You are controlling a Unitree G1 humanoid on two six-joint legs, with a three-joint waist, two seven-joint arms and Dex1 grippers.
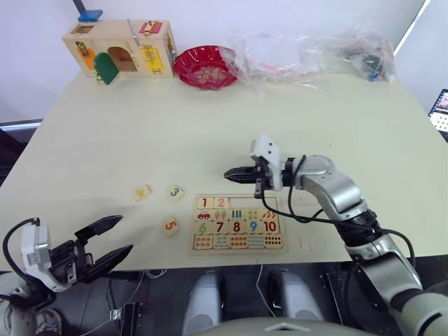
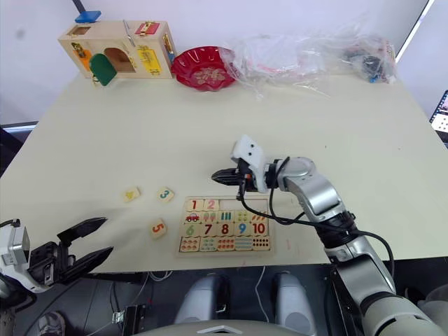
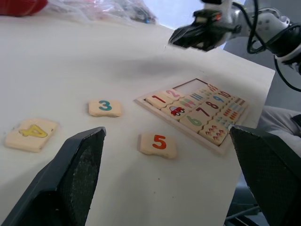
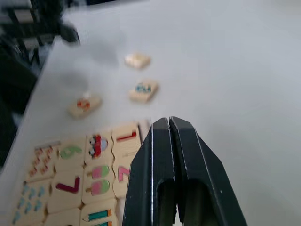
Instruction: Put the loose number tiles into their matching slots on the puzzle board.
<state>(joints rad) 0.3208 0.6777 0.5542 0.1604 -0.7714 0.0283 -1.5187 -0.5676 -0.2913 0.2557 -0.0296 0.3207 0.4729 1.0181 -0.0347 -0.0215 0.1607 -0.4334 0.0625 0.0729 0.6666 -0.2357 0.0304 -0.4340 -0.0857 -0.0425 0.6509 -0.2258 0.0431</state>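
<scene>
Right hand hovers over the far edge of the flat pale-wood puzzle board, fingers pressed together, holding nothing. Left hand is wide apart, empty, off the table's near edge. Red 1 and 2 tiles sit in the board's top row. Yellow-mark tile, green 3 tile and red 5 tile lie loose on the table left of the board.

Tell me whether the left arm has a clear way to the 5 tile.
Probably yes. The left gripper hangs open off the table edge, with bare table between it and the 5 tile; nothing stands between.
</scene>
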